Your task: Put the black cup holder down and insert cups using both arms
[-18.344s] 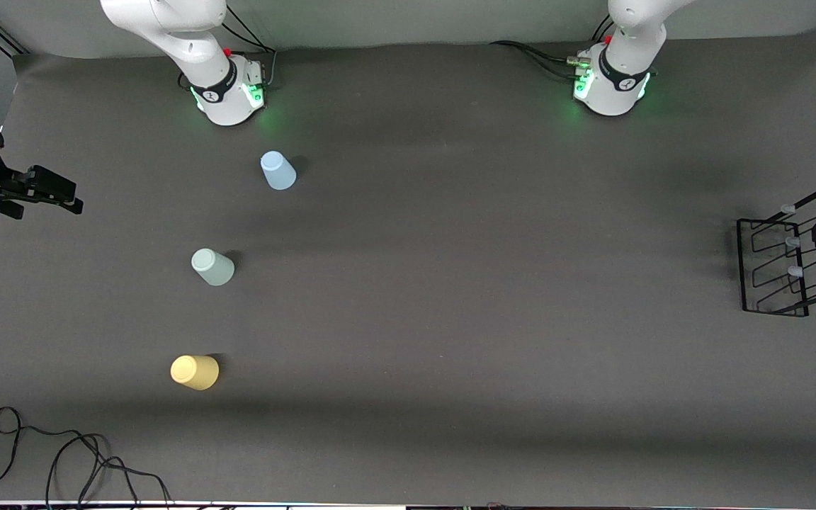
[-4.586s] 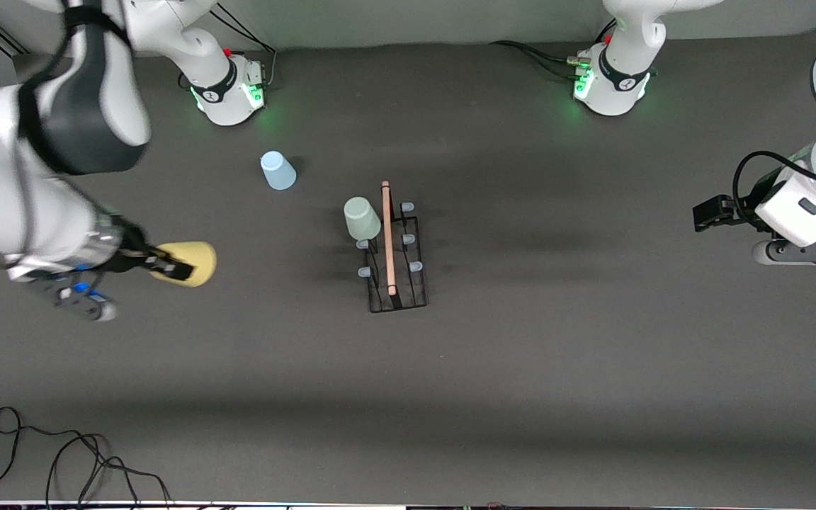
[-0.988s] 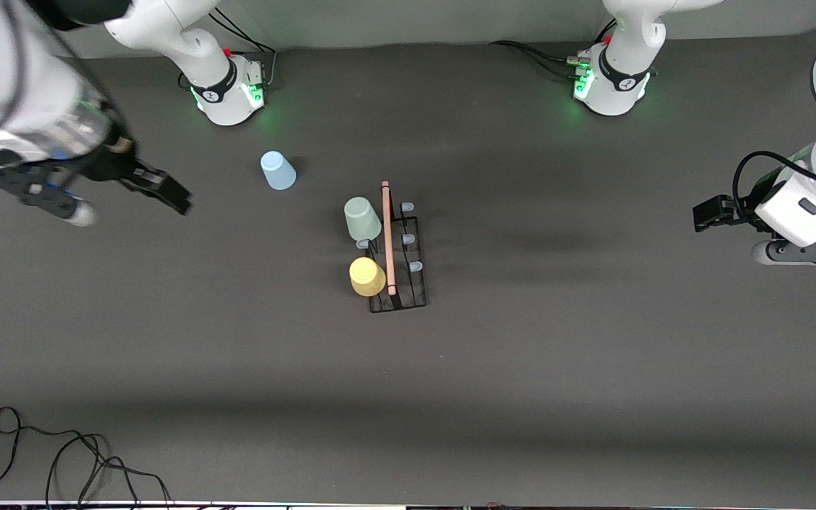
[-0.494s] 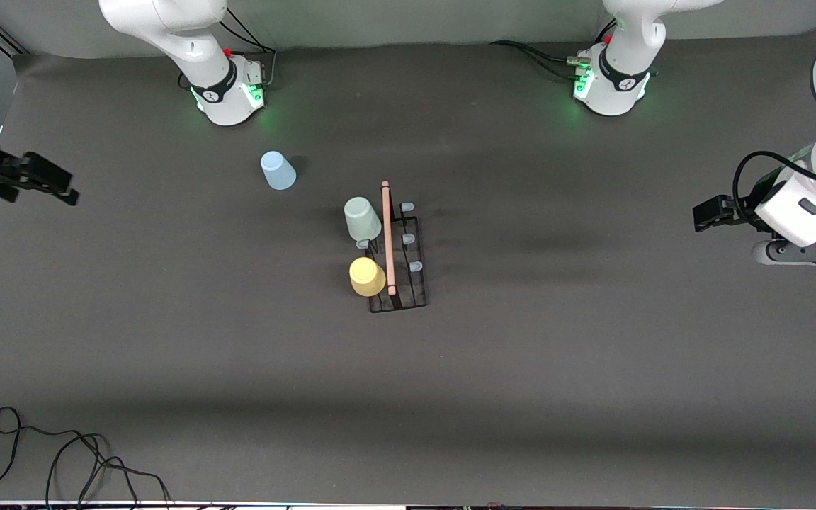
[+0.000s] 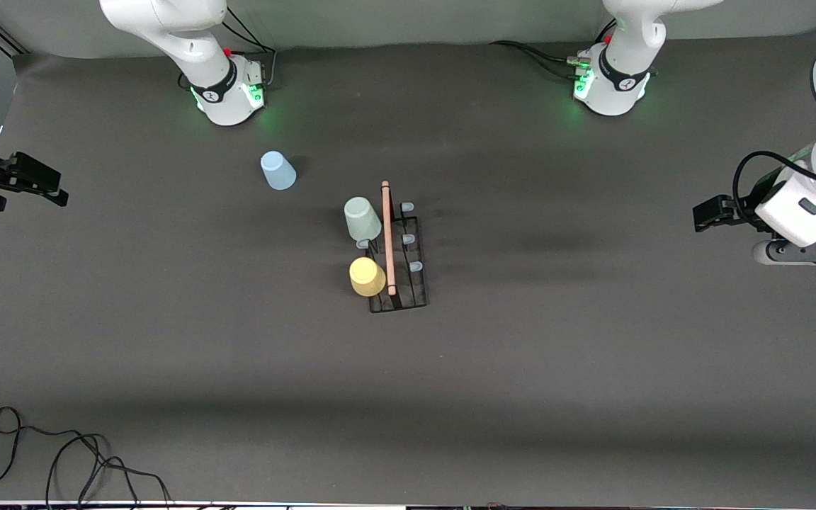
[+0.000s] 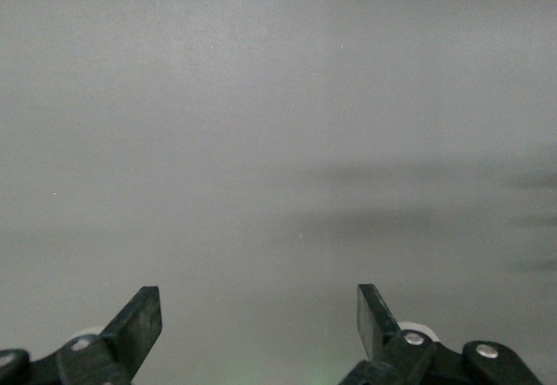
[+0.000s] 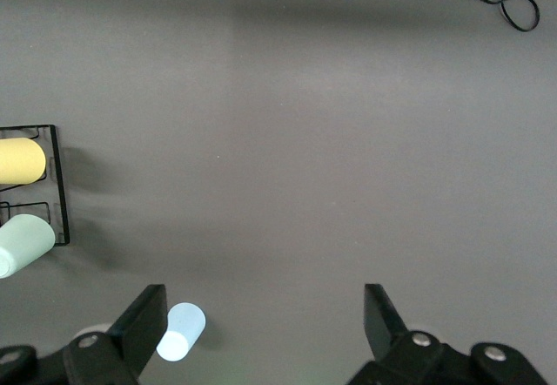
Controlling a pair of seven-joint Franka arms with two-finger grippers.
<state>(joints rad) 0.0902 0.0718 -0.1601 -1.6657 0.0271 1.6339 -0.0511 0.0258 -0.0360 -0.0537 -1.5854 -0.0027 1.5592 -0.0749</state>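
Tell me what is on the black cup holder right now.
The black cup holder carries two upturned cups: the pale green cup and the yellow cup. They hide the pegs under them; four blue-tipped pegs stay bare. The light blue cup stands on the table.

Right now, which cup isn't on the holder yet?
The light blue cup. It stands alone on the table, toward the right arm's end, apart from the holder; the green cup and yellow cup sit on its pegs.

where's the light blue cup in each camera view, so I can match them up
Front view: the blue cup stands on the table, farther from the camera than the holder, toward the right arm's end.
Right wrist view: blue cup, close to the gripper's finger.
Left wrist view: not in it.
Shared landmark: the holder with the yellow cup.
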